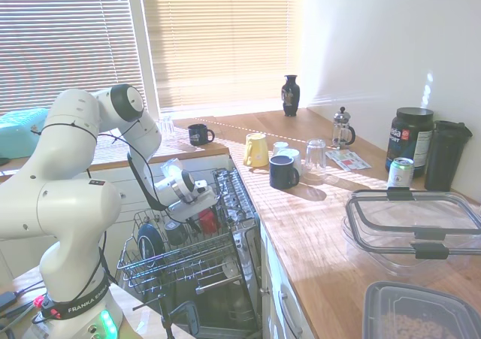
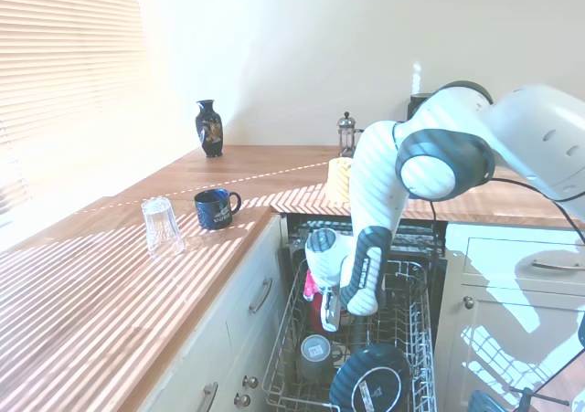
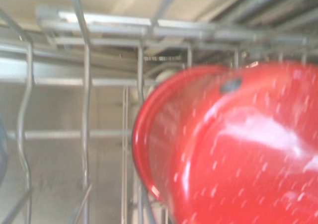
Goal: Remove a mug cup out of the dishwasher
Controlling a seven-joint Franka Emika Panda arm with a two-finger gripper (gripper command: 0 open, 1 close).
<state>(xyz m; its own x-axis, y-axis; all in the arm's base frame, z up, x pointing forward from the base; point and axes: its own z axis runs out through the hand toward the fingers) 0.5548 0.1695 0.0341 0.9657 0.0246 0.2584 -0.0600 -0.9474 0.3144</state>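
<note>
The red mug cup (image 1: 209, 220) sits in the pull-out wire rack (image 1: 229, 185) of the open dishwasher. My gripper (image 1: 197, 213) reaches down into the rack right at it. In the second exterior view the gripper (image 2: 329, 313) partly covers the mug cup (image 2: 316, 315), which lies near the left side of the rack (image 2: 416, 325). In the wrist view the mug cup (image 3: 238, 149) fills the lower right, very close and blurred, its rim turned sideways against the rack wires (image 3: 84, 110). The gripper is open and does not grip it.
A dark round plate (image 2: 370, 385) and a grey cup (image 2: 315, 353) stand in the rack near the mug cup. On the worktop are a navy mug (image 2: 215, 207), a yellow mug (image 1: 256, 150), another dark mug (image 1: 284, 171), glasses (image 1: 316, 155) and plastic containers (image 1: 413, 222).
</note>
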